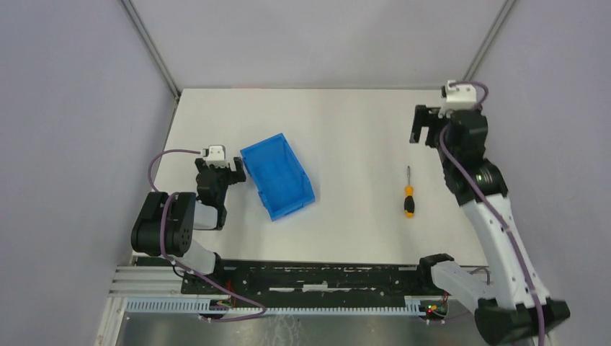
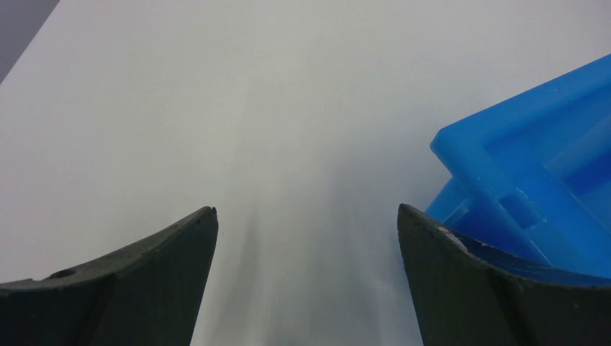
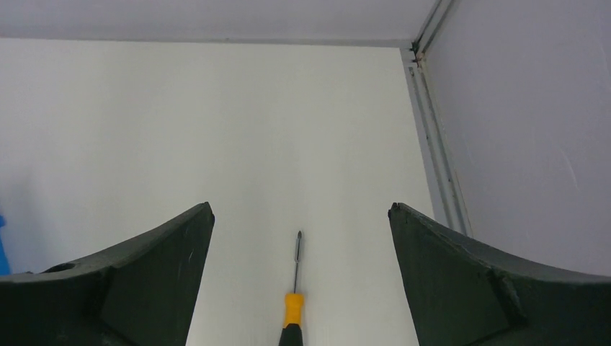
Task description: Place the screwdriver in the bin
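The screwdriver [image 1: 408, 194], orange-and-black handle with a thin dark shaft, lies on the white table right of centre, tip pointing away from the arms. In the right wrist view it [image 3: 294, 295] lies on the table below and between the fingers, handle cut off at the bottom edge. My right gripper [image 1: 426, 128] is open and empty, held high beyond the screwdriver. The blue bin [image 1: 277, 175] stands left of centre, turned at an angle. My left gripper [image 1: 222, 173] is open and empty just left of the bin; the bin's corner [image 2: 526, 180] shows beside the right finger.
The white table [image 1: 346, 130] is enclosed by grey walls, with metal frame posts at the back corners [image 1: 151, 50]. A rail runs along the table's right edge [image 3: 432, 144]. The arm bases sit on a black rail at the near edge [image 1: 317, 277].
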Robot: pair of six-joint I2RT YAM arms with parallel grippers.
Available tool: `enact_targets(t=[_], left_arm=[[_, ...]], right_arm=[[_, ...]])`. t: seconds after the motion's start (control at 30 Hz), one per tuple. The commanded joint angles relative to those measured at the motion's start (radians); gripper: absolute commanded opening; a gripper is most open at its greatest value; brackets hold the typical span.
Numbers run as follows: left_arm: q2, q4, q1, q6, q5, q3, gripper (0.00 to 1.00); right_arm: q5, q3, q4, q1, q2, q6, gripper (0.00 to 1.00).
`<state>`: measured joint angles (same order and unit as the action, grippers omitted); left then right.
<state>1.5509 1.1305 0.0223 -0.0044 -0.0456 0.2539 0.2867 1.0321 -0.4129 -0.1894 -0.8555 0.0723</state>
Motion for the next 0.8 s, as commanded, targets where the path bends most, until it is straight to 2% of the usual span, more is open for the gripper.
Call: enact_targets(t=[0.0,0.1,0.2,0.33,0.43,0.5,0.6,0.63,0.67,0.7,0.77], left_arm=[[-0.017,0.025,-0.005,-0.02,0.007,-0.001,1.0],[-0.016,0.026,-0.005,-0.02,0.008,-0.001,1.0],[-0.016,0.026,-0.005,-0.022,0.007,-0.001,1.0],[-0.017,0.026,-0.005,-0.022,0.007,-0.001,1.0],[-0.016,0.026,-0.005,-0.022,0.007,-0.001,1.0],[-0.017,0.026,-0.005,-0.021,0.006,-0.001,1.0],[-0.017,0.026,-0.005,-0.02,0.007,-0.001,1.0],[-0.017,0.026,-0.005,-0.02,0.006,-0.001,1.0],[-0.017,0.026,-0.005,-0.022,0.007,-0.001,1.0],[-0.016,0.026,-0.005,-0.021,0.007,-0.001,1.0],[-0.016,0.026,-0.005,-0.021,0.007,-0.001,1.0]], right_arm=[[0.012,0.244,-0.412,0.022,-0.372,-0.06,0.98],[-0.136,0.195,-0.388,0.046,-0.506,-0.065,0.98],[-0.152,0.069,-0.277,0.073,-0.576,-0.035,0.97],[-0.144,-0.094,-0.152,0.1,-0.61,0.0,0.89],[-0.16,-0.186,-0.084,0.116,-0.631,0.01,0.78],[-0.227,-0.253,-0.024,0.129,-0.647,0.009,0.63],[-0.283,-0.256,-0.021,0.14,-0.693,0.003,0.29],[-0.284,-0.228,-0.052,0.141,-0.704,-0.007,0.16],[-0.284,-0.189,-0.088,0.143,-0.706,-0.013,0.08],[-0.283,-0.146,-0.141,0.143,-0.701,-0.021,0.0],[-0.263,-0.019,-0.269,0.145,-0.687,-0.025,0.0]])
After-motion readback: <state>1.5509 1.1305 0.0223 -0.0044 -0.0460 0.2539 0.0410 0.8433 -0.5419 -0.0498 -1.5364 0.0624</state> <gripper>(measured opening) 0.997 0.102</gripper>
